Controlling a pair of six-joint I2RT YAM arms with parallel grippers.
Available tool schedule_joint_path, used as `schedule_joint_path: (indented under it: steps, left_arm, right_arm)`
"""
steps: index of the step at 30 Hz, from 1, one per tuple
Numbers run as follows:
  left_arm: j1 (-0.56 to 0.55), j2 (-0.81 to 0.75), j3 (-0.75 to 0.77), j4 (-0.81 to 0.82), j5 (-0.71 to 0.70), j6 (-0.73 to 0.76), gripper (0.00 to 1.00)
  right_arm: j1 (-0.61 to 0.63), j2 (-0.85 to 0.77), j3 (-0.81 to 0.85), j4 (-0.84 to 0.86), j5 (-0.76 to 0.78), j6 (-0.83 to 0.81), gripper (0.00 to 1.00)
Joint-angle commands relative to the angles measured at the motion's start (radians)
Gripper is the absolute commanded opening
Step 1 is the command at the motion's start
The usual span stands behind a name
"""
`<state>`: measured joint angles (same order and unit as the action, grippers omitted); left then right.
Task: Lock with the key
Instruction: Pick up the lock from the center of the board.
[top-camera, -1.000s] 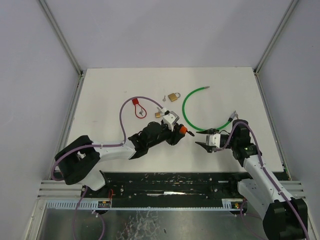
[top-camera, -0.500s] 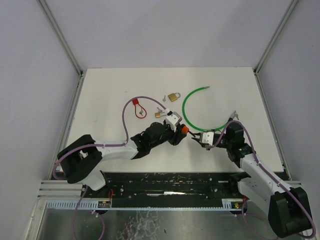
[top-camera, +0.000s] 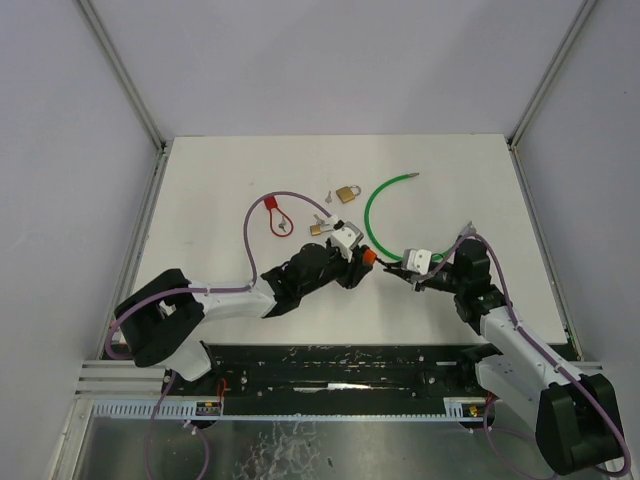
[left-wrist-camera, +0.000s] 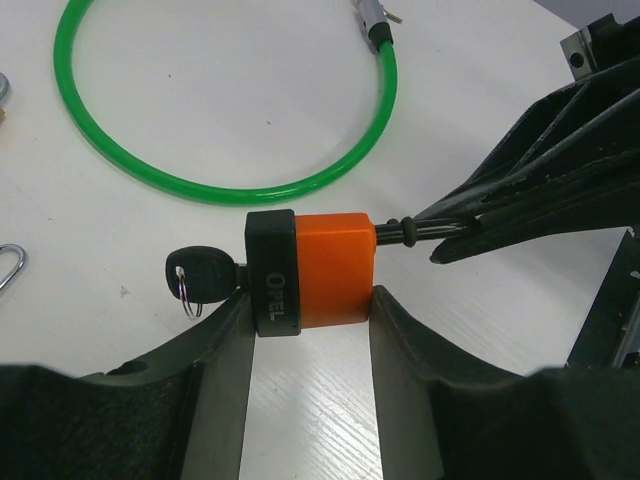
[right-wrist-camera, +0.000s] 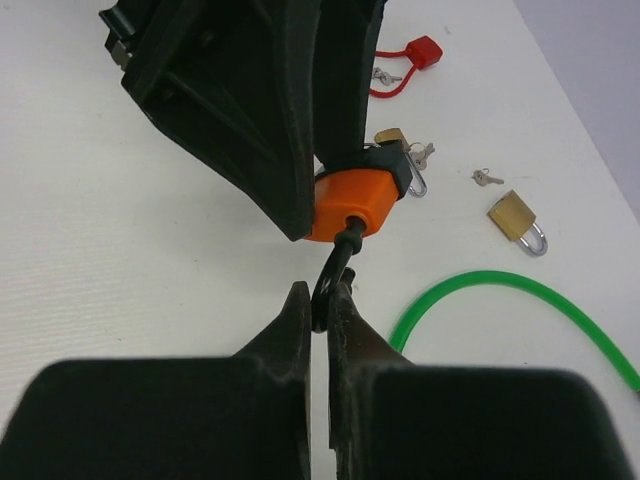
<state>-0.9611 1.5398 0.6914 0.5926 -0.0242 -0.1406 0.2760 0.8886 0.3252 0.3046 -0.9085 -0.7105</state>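
Observation:
An orange padlock (left-wrist-camera: 335, 270) with a black base has a black key (left-wrist-camera: 205, 273) stuck in its keyhole. My left gripper (left-wrist-camera: 310, 300) is shut on the padlock's sides and holds it well above the table; in the top view the padlock (top-camera: 367, 259) is at the table's middle front. The black shackle (right-wrist-camera: 330, 285) sticks out of the padlock (right-wrist-camera: 350, 200) toward my right gripper (right-wrist-camera: 320, 300), which is shut on the shackle. In the top view my right gripper (top-camera: 395, 270) meets my left gripper (top-camera: 356, 262) tip to tip.
A green cable loop (top-camera: 375, 215) lies behind the grippers. A brass padlock (top-camera: 347, 193), a smaller brass padlock with keys (top-camera: 318, 229) and a red cable lock (top-camera: 272, 206) lie further back left. Loose small keys (right-wrist-camera: 487, 178) are near them.
My right gripper has moved left to the orange padlock and gone from open to shut on its shackle. The left arm has shifted only slightly, still holding the padlock.

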Motion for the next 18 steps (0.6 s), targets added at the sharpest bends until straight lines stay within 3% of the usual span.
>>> schedule_joint_path:
  steps: [1,3,5,6,7,13,18]
  left_arm:
    - [0.004,-0.015,0.039,0.107,0.04,0.045,0.27]
    - [0.016,-0.017,0.041,0.106,0.043,0.035,0.41]
    - [0.028,-0.02,0.033,0.118,0.057,0.024,0.68]
    - [0.035,-0.024,0.027,0.125,0.067,0.019,0.94]
    - [0.041,-0.029,0.022,0.13,0.079,0.013,0.99]
    - [0.054,-0.121,-0.072,0.211,0.097,0.016,1.0]
    - [0.056,-0.372,-0.18,0.245,0.08,0.069,1.0]
  right_arm:
    - [-0.018,0.009,0.08,0.083,-0.052,0.2,0.0]
    - [-0.037,0.01,0.091,0.088,-0.055,0.245,0.0]
    - [-0.05,0.014,0.096,0.107,-0.063,0.292,0.0]
    - [-0.058,0.015,0.099,0.117,-0.067,0.318,0.0]
    - [-0.066,0.016,0.102,0.124,-0.072,0.338,0.0]
    - [-0.115,0.009,0.117,0.13,-0.109,0.408,0.0]
    - [-0.154,-0.03,0.148,0.064,-0.198,0.426,0.0]
